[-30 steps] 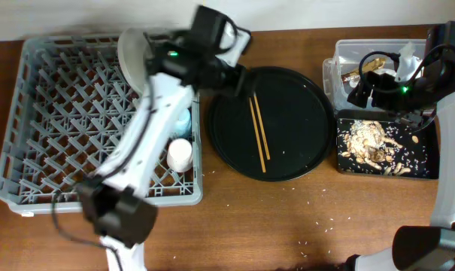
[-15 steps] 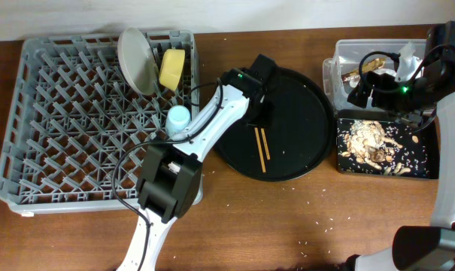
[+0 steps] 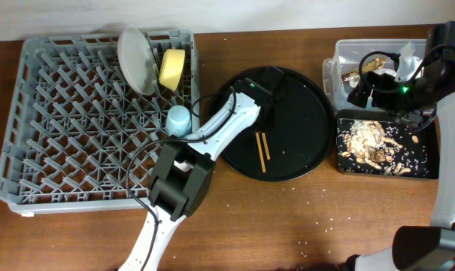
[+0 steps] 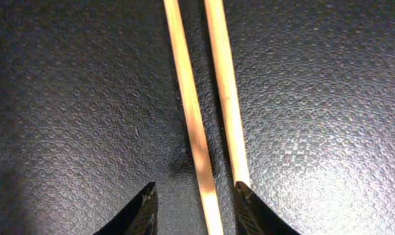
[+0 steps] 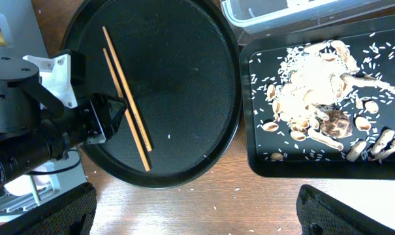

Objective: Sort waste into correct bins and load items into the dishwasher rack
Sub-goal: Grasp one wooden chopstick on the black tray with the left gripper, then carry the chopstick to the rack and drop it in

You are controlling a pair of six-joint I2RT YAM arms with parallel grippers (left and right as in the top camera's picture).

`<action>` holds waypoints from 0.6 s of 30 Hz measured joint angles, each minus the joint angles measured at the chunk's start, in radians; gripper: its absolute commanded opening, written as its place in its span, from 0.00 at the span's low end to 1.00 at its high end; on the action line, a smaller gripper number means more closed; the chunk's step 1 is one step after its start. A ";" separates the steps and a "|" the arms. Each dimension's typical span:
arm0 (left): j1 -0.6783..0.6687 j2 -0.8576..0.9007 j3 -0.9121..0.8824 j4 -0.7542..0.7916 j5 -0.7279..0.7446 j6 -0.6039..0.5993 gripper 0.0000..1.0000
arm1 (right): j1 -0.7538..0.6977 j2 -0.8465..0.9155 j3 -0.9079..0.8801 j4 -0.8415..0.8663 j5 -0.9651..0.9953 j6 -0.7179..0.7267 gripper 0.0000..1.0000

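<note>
Two wooden chopsticks [image 4: 197,130] lie side by side on the round black tray [image 3: 302,98]. My left gripper [image 4: 196,212] is down on them at their far end. Its jaws have narrowed, with one stick between the fingertips and the other at the right fingertip [image 4: 252,212]. A gap still shows beside the left fingertip. From overhead, the free ends of the chopsticks [image 3: 262,150] stick out below the left gripper [image 3: 260,124]. My right gripper [image 5: 197,215] hangs wide open, holding nothing, high over the bins.
The grey dishwasher rack [image 3: 77,128] holds a plate [image 3: 135,60], a yellow bowl [image 3: 172,69] and a light-blue cup [image 3: 178,119]. The clear tub [image 3: 377,51] holds a wrapper [image 3: 353,75]. Food scraps [image 3: 370,143] lie in the shallow black tray [image 3: 430,172]. Rice grains dot the table.
My left arm has come down onto the round tray. Its jaws have narrowed around one chopstick. The right arm has not moved.
</note>
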 measured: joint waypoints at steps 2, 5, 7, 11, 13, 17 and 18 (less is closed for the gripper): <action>0.000 0.000 -0.005 0.001 -0.003 -0.018 0.27 | 0.000 0.000 0.000 0.000 0.000 0.000 0.99; 0.000 0.002 -0.007 0.004 -0.003 -0.034 0.20 | 0.000 0.000 0.000 0.000 0.000 0.000 0.98; 0.000 0.020 -0.007 0.007 0.005 -0.038 0.14 | 0.000 0.000 0.000 0.000 0.000 0.000 0.98; 0.003 0.021 -0.007 0.005 0.008 -0.041 0.01 | 0.000 0.000 0.000 0.000 0.000 -0.001 0.99; 0.002 0.021 -0.007 0.005 0.009 -0.041 0.01 | 0.000 0.000 0.000 0.000 0.000 0.000 0.99; 0.007 0.048 0.075 -0.088 0.020 -0.012 0.01 | 0.000 0.000 0.000 0.000 0.000 0.000 0.98; 0.012 0.061 0.146 -0.161 0.025 0.021 0.01 | 0.000 0.000 0.000 0.000 0.000 0.000 0.98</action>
